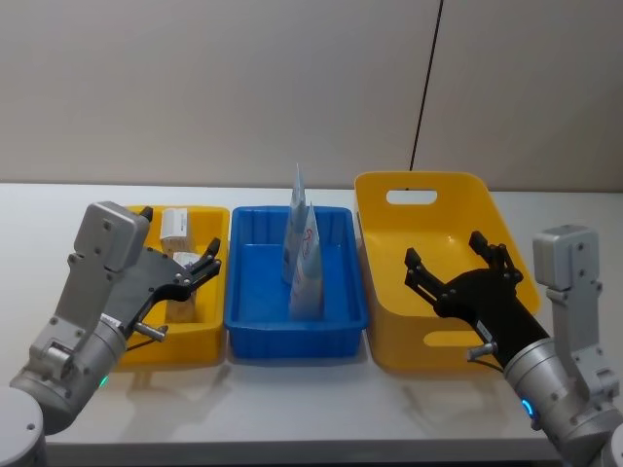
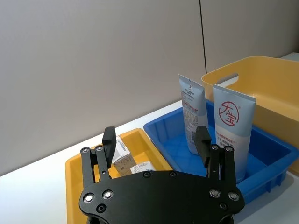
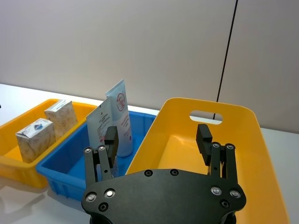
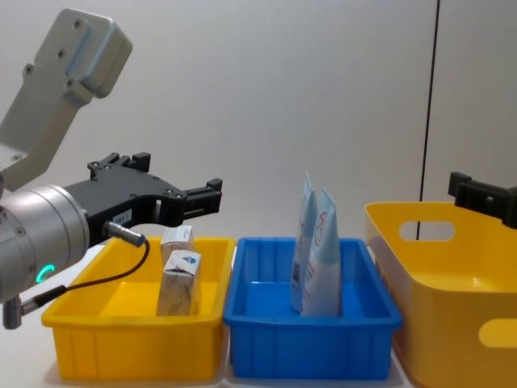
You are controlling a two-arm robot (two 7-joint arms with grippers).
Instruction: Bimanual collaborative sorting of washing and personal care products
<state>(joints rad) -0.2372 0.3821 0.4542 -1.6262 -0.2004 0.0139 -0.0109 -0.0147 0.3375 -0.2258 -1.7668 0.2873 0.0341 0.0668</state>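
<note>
Pale-blue tapering plastic tubes (image 1: 306, 263): judged light, soft, slippery; grasp near stiff crimped top. Both left gripper (image 1: 209, 258) and right gripper (image 1: 444, 248) spread wide, holding nothing.

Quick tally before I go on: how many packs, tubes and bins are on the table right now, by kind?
Leaf-patterned packs: 2, in the small yellow bin
Pale-blue tubes: 2, upright in the blue bin
Yellow bins: 2, counting the large yellow bin
Blue bins: 1
Total: 7 (4 products, 3 bins)
</note>
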